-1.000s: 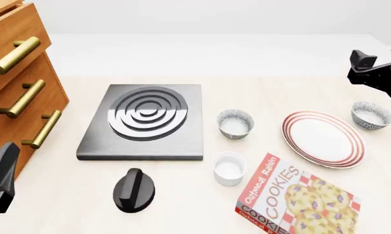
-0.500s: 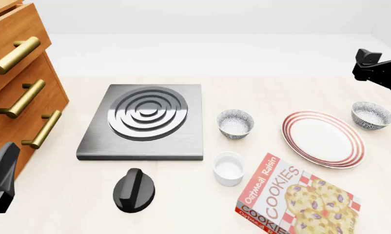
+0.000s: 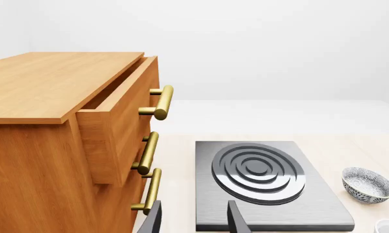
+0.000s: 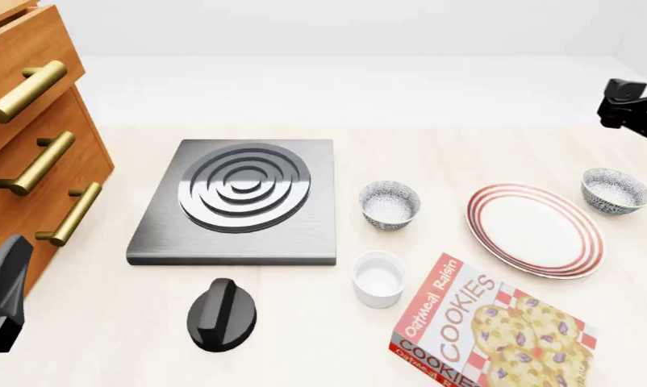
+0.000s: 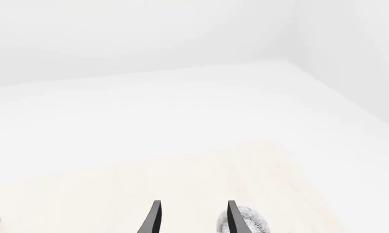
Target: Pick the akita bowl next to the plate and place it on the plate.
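Observation:
The plate (image 4: 536, 230), white with red rings, lies at the table's right. A speckled akita bowl (image 4: 614, 190) stands right beside the plate's far right rim; it also peeks out as the speckled bowl (image 5: 251, 221) beside one finger in the right wrist view. A look-alike bowl (image 4: 390, 203) stands a little apart, left of the plate. My right arm (image 4: 633, 109) hangs high at the right edge, behind the near-plate bowl; its gripper (image 5: 193, 221) is open and holds nothing. My left gripper (image 3: 194, 223) is open and empty at the near left.
A wooden drawer cabinet (image 4: 27, 145) with brass handles fills the left side. A grey stove plate (image 4: 237, 201) sits mid-table, with a black knob (image 4: 221, 314) in front. A plain white cup (image 4: 378, 278) and a cookie box (image 4: 490, 326) lie near the front.
My right arm has drifted to the right and slightly back, toward the view's right edge. The left arm, bowls and plate have not moved.

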Robot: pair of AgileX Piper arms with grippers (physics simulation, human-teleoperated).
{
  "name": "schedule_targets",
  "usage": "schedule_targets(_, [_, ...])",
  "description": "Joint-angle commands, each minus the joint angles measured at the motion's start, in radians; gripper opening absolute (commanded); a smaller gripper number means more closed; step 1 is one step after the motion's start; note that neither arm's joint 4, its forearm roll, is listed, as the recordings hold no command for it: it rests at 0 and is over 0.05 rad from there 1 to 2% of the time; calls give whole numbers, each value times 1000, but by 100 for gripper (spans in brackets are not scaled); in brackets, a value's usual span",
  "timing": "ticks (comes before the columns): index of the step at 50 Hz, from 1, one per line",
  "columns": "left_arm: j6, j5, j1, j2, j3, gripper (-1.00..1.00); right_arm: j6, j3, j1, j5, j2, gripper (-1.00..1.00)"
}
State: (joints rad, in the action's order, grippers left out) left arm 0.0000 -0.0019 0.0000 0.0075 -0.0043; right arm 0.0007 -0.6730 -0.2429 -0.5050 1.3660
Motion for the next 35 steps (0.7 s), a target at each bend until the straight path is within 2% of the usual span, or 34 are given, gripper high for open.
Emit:
schedule_targets(1, [0, 0, 0, 0, 0, 100, 19, -27, -31, 13, 29, 100])
schedule_targets(35, [0, 0, 0, 0, 0, 100, 70, -115, -120, 58, 109, 100])
